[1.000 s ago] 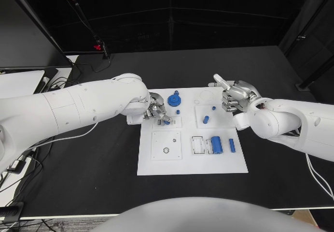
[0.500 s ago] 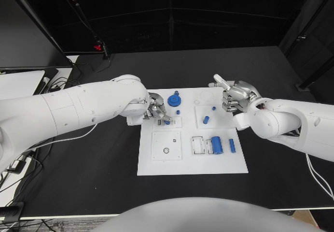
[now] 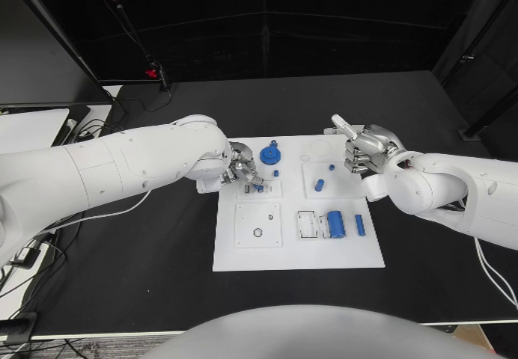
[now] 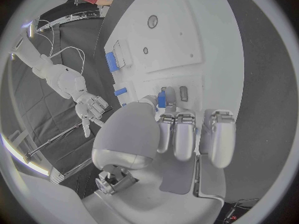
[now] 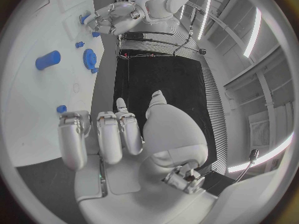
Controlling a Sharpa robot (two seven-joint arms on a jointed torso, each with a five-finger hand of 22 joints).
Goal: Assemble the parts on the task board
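A: Where does the task board [image 3: 297, 250] sit?

B: In the middle of the black bench [image 3: 162, 247], between the 2 arms. The left robot hand [image 3: 244, 173] is over the board's left edge, fingers curled down, with a small blue part [image 4: 161, 98] at its fingertips. Whether it actually grips that part, I cannot tell.

A: And the right robot hand [image 3: 365, 152]?

B: It hangs above the board's far right corner, holding nothing, fingers loosely bent and close together, 1 finger stretched out away from the robot.

A: What else lies on the board?

B: A blue gear [image 3: 269, 155] near the far edge, just beside the left robot hand. A blue peg [image 3: 320, 185] lies nearer the right robot hand. Toward the robot, a blue cylinder [image 3: 336, 224] lies beside a white holder [image 3: 308, 224], with a thin blue bar [image 3: 359, 224] just to the right of it.

A: Anything blocking?

B: The left forearm [image 3: 119, 172] covers the bench to the board's left.
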